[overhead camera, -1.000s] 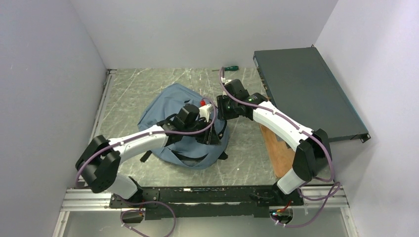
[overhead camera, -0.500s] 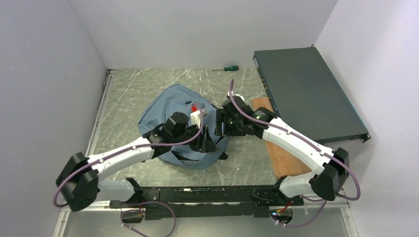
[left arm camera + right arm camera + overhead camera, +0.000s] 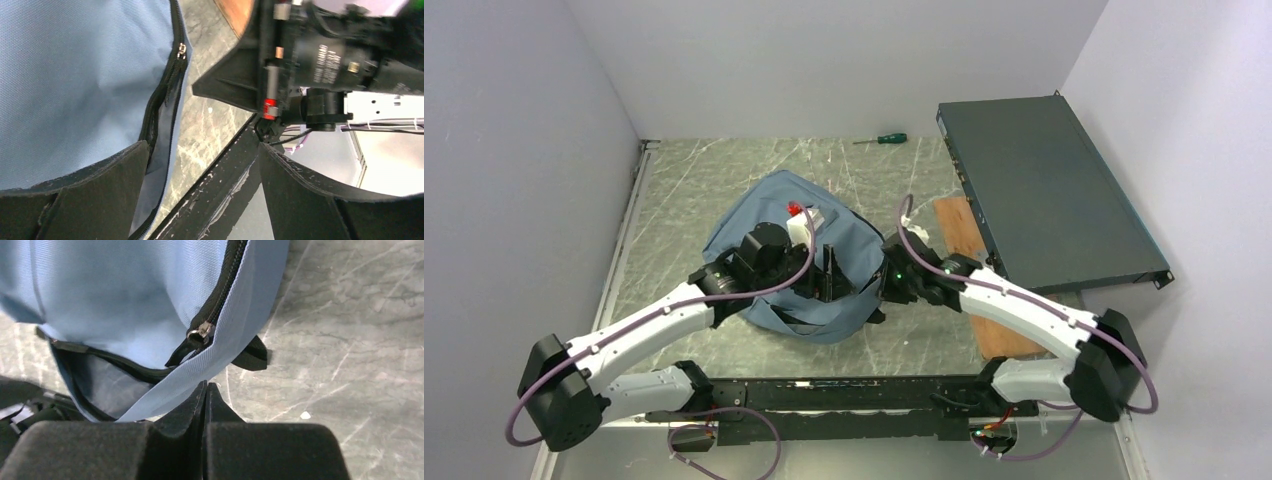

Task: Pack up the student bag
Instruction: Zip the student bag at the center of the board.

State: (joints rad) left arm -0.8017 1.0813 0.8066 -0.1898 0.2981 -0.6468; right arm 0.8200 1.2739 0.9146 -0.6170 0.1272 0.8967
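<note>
The student bag (image 3: 759, 215), grey-blue fabric with a black zip, lies in the middle of the table. My left gripper (image 3: 832, 282) is over its near right part, open and empty. In the left wrist view (image 3: 202, 150) the bag (image 3: 75, 75) lies to the left of the jaws, with bare table between them. My right gripper (image 3: 879, 292) is at the bag's near right corner. In the right wrist view (image 3: 205, 385) it is shut, its tips against the bag's fabric edge (image 3: 235, 340), just below the zip pull (image 3: 200, 333). I see nothing held between the fingers.
A flat dark grey metal box (image 3: 1044, 190) lies at the right. A brown wooden board (image 3: 959, 225) lies beside it, partly under my right arm. A green-handled screwdriver (image 3: 881, 139) lies at the back. The mounting rail (image 3: 824, 385) runs along the near edge.
The right gripper has moved toward the near edge along the bag's right side. The right gripper came from the bag's far right side down to its near right corner.
</note>
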